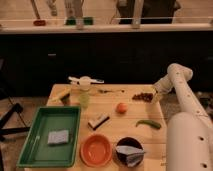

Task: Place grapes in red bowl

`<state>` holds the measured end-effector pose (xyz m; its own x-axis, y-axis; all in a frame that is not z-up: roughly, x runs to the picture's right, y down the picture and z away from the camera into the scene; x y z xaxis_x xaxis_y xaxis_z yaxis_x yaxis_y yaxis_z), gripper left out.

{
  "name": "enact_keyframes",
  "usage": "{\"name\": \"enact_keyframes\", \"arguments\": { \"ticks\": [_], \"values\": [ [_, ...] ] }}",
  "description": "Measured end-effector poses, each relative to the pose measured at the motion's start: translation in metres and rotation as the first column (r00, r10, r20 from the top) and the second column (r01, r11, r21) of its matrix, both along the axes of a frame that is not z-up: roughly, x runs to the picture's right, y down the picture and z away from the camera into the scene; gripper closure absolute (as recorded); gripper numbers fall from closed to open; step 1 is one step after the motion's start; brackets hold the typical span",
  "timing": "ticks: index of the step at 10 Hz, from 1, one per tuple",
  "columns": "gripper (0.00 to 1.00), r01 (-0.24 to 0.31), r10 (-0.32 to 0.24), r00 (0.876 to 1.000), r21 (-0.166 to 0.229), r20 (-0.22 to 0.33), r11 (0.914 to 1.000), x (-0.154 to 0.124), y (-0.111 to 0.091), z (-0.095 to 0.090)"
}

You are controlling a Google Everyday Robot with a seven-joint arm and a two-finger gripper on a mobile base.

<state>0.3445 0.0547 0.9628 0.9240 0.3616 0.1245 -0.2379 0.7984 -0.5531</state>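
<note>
The grapes (143, 96), a small dark reddish bunch, lie on the wooden table (107, 132) near its far right edge. My gripper (156, 95) hangs at the end of the white arm, just right of the bunch and low over the table, open with nothing held. The red bowl (96, 150), shallow, glossy and orange-red, sits near the table's front edge, well to the left of and nearer than the grapes. It looks empty.
A dark bowl (129, 150) holding a grey-blue piece stands right of the red bowl. An orange fruit (121, 107), a green pepper (149, 123) and a small bar (98, 121) lie mid-table. A green tray (30, 150) with a sponge is at left, a bottle (85, 92) behind.
</note>
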Motion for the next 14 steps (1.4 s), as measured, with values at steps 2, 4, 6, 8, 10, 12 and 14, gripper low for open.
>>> {"name": "enact_keyframes", "arguments": {
  "ticks": [2,4,6,8,10,12,14],
  "values": [
    [0.20,-0.005,0.006,1.000,-0.012,0.009,0.9999,0.005,0.004,-0.002],
    [0.20,-0.006,0.006,1.000,-0.030,0.022,0.9995,0.006,0.009,-0.001],
    [0.20,-0.006,0.007,0.999,-0.051,0.032,0.9987,0.007,0.016,0.003],
    [0.20,0.001,0.002,0.999,-0.067,0.044,0.9978,-0.002,0.020,0.011],
    [0.22,0.009,-0.004,0.999,-0.083,0.054,0.9965,-0.007,0.026,0.016],
    [0.41,0.016,-0.011,0.998,-0.090,0.062,0.9958,-0.009,0.029,0.016],
    [0.61,0.017,-0.011,0.998,-0.091,0.064,0.9958,-0.007,0.030,0.014]
  ]
}}
